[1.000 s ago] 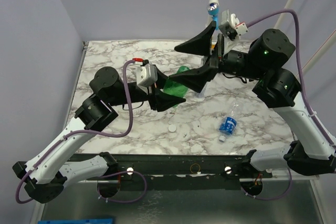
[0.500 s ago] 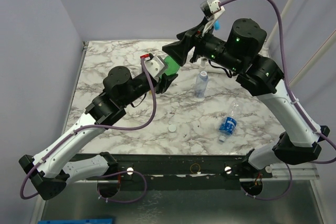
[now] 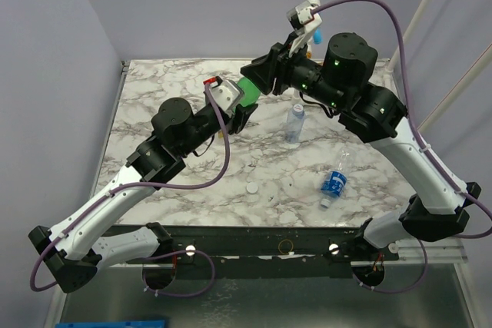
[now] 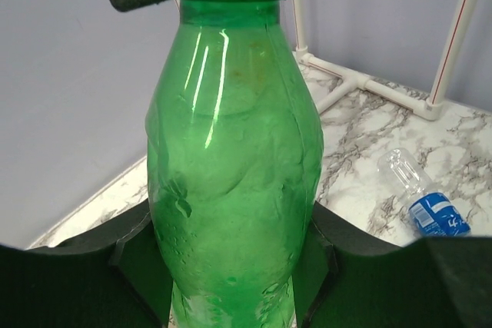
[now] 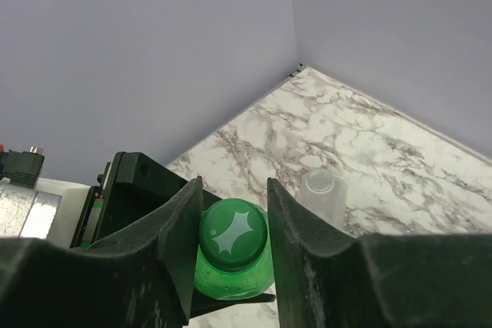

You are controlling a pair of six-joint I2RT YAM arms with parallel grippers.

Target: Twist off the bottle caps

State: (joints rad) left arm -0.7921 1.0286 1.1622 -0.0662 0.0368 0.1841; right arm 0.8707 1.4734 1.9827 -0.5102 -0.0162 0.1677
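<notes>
1. Right pincer [image 5: 233, 203] has swung in and narrowed within the last second. Its fingers now flank the green cap [image 5: 233, 237], close against both sides, but I cannot tell if they are gripping it.
2. Green bottle [image 4: 234, 182] is raised above the desk [image 3: 154, 86], its lower body clenched in the left pincer [image 4: 231, 266].
3. Twisting looks ready to begin once that grip seats.

Green bottle aloft, two clear bottles and a loose cap below

The green bottle [image 4: 234, 190] is upright above the table [image 3: 169, 82] at 12 o'clock, its green cap [image 5: 233, 236] screwed on. A small clear bottle [image 3: 294, 123] stands at 2 o'clock. Another clear bottle [image 3: 333, 182] lies at 4 o'clock, and a white cap [image 3: 251, 188] lies loose at 6 o'clock.
</notes>
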